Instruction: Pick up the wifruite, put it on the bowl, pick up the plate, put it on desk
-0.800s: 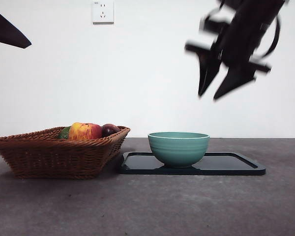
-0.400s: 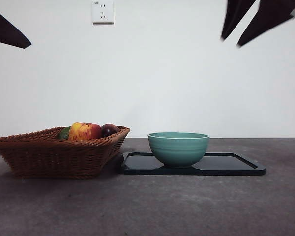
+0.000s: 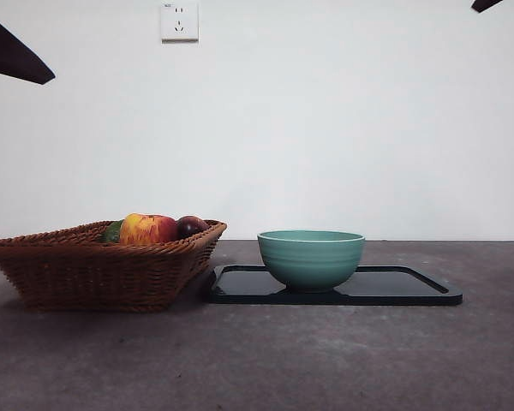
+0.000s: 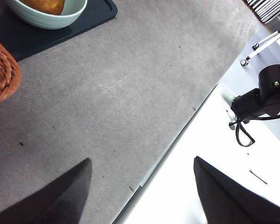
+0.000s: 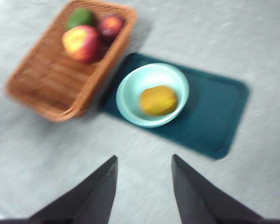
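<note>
Wifruite (image 5: 158, 100): lies inside the bowl (image 5: 151, 94); first step appears done.
Bowl: stands on the left part of the black tray (image 3: 411, 288), right of the wicker basket (image 3: 86, 270).
Right gripper (image 5: 142, 182): high above the counter (image 3: 257, 360), jaws open, empty; view blurred.
Left gripper (image 4: 140, 186): waiting over the counter's edge, jaws apart, empty.
Remaining: moving the plate; probably the tray.

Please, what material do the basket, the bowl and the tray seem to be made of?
The basket looks like woven brown wicker, as its strands show. The bowl seems to be glazed ceramic or maybe plastic: mint-green, smooth, with faint ridges. The tray looks like glossy black plastic or lacquer, since it reflects light.
</note>
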`<action>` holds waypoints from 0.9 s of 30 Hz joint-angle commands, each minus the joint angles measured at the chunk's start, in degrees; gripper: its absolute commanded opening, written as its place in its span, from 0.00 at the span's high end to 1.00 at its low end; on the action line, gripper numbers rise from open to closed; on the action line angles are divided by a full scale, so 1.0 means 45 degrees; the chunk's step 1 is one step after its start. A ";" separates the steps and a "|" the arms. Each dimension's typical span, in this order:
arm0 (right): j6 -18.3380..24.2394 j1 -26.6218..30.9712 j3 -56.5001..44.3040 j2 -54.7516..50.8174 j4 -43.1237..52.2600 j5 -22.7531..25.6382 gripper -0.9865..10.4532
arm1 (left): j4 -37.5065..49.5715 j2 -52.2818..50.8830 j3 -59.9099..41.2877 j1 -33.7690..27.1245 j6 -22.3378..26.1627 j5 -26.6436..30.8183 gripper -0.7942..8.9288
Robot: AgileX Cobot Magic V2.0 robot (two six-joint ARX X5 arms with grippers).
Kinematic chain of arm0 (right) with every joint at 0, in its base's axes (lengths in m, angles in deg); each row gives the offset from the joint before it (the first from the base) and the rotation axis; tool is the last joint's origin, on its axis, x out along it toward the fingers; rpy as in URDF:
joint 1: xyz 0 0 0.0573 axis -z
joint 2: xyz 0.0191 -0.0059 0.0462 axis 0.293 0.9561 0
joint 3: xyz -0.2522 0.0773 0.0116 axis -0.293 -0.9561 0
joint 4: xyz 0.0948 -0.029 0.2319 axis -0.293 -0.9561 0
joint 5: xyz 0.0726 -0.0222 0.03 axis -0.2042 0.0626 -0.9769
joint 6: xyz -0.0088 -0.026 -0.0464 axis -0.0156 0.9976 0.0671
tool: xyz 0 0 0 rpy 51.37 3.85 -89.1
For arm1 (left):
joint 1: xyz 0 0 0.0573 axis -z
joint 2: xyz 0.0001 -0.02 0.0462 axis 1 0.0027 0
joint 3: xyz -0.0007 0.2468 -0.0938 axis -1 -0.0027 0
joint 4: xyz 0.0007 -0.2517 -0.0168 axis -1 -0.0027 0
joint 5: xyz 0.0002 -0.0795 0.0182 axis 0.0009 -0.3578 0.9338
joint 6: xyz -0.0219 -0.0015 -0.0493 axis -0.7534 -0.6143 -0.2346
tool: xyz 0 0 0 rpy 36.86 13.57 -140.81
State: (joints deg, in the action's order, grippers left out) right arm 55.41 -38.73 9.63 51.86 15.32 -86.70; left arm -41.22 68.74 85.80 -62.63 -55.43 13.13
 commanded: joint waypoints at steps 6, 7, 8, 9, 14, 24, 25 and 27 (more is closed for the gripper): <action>0.0199 -0.0068 -0.2225 -0.1899 0.0024 -0.1428 0.75 | 0.0107 0.0073 0.0068 0.0049 0.0117 -0.0034 0.56; 0.0199 -0.0068 -0.2555 -0.2123 0.0029 -0.1608 0.75 | 0.0107 0.0073 0.0068 0.0049 0.0117 -0.0034 0.56; 0.0204 -0.0068 -0.2837 -0.2322 0.0029 -0.1792 0.75 | 0.0107 0.0073 0.0068 0.0049 0.0117 -0.0034 0.56; 0.0243 -0.0068 -0.3143 -0.2535 0.0029 -0.2025 0.75 | 0.0107 0.0073 0.0068 0.0049 0.0117 -0.0034 0.56; 0.0457 -0.0068 -0.4148 -0.3240 -0.0044 -0.2929 0.75 | 0.0107 0.0073 0.0068 0.0049 0.0117 -0.0034 0.56; 0.0486 -0.0068 -0.4284 -0.3371 -0.0024 -0.3036 0.75 | 0.0107 0.0073 0.0068 0.0049 0.0117 -0.0034 0.56; 0.0486 -0.0068 -0.4284 -0.3371 -0.0019 -0.3036 0.75 | 0.0107 0.0073 0.0068 0.0049 0.0117 -0.0034 0.56; 0.0491 -0.0068 -0.4284 -0.3371 -0.0019 -0.3036 0.75 | 0.0107 0.0073 0.0068 0.0049 0.0112 -0.0034 0.56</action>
State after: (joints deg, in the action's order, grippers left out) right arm 56.92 -38.73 -10.02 36.47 14.70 -100.18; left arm -41.22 68.74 85.80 -62.63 -55.43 13.13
